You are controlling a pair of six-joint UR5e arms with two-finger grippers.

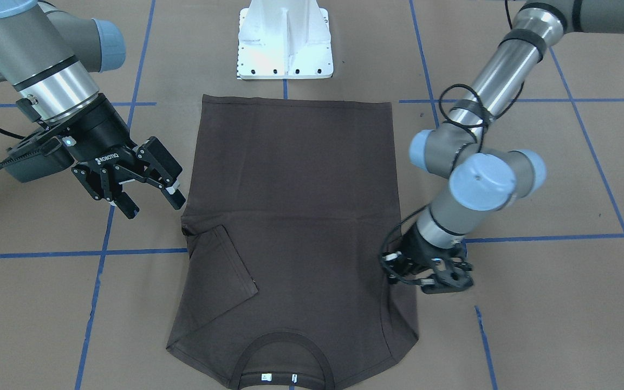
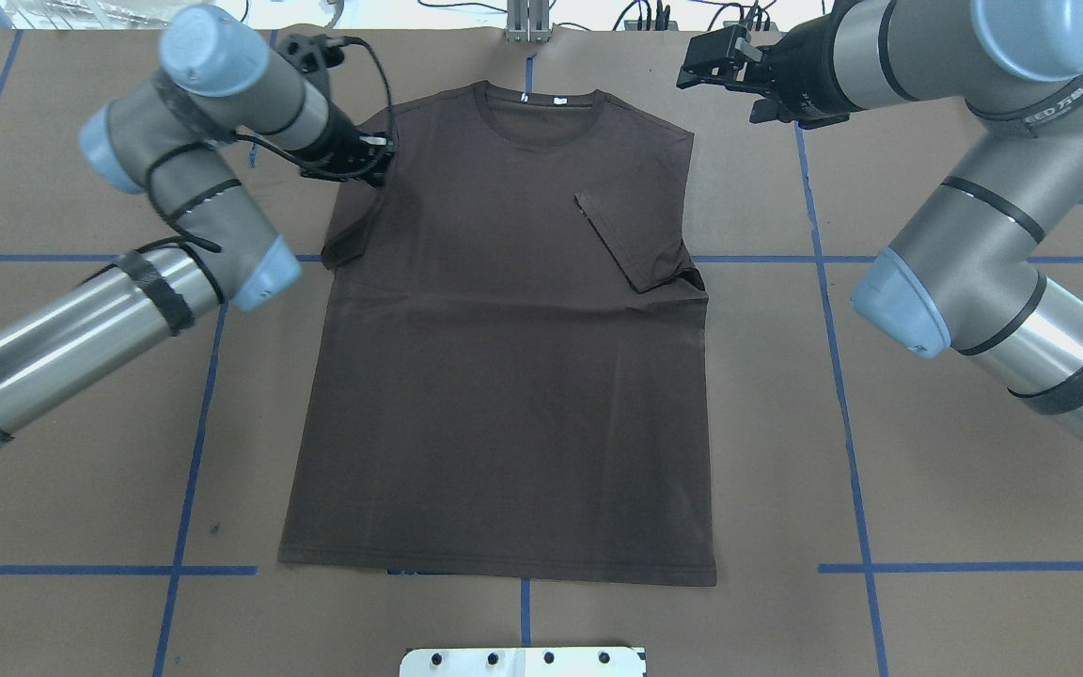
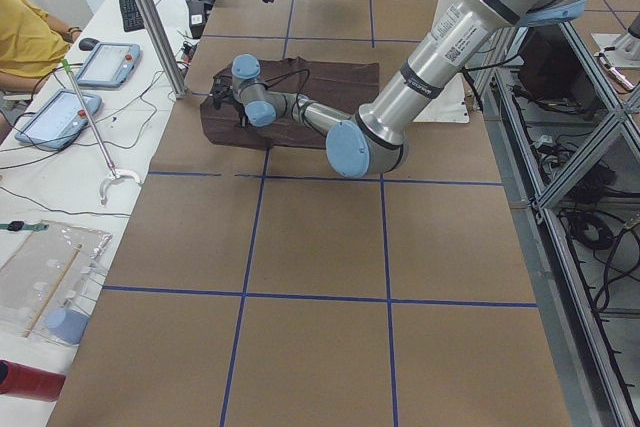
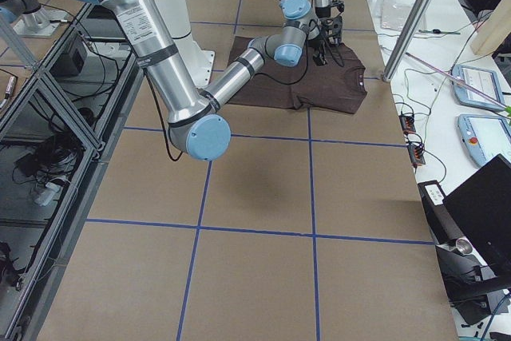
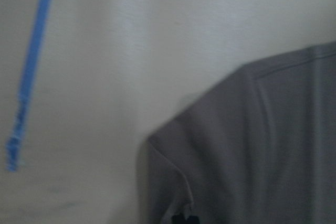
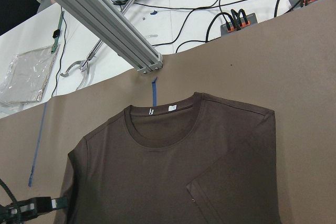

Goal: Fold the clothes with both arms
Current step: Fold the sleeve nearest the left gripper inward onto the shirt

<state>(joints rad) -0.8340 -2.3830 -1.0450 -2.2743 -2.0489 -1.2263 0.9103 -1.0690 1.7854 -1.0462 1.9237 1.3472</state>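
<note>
The dark brown T-shirt (image 2: 504, 357) lies flat on the brown table, collar (image 2: 539, 103) at the far edge with white tags. One sleeve (image 2: 631, 235) is folded in over the chest. On the opposite side, my left gripper (image 2: 380, 162) lies low at the shoulder edge, shut on the sleeve fabric there (image 1: 398, 271). It also shows in the right wrist view as a black bar (image 6: 63, 203) touching the shirt's edge. The left wrist view is blurred and shows the shirt's shoulder corner (image 5: 252, 129). My right gripper (image 1: 152, 205) hangs open above the table beside the folded sleeve, holding nothing.
The white pedestal base (image 1: 285, 43) stands just past the shirt's hem. Blue tape lines (image 1: 101, 254) cross the table. An aluminium post (image 6: 105, 30), cables, tablets and a seated person's sleeve (image 3: 25, 27) lie beyond the far edge.
</note>
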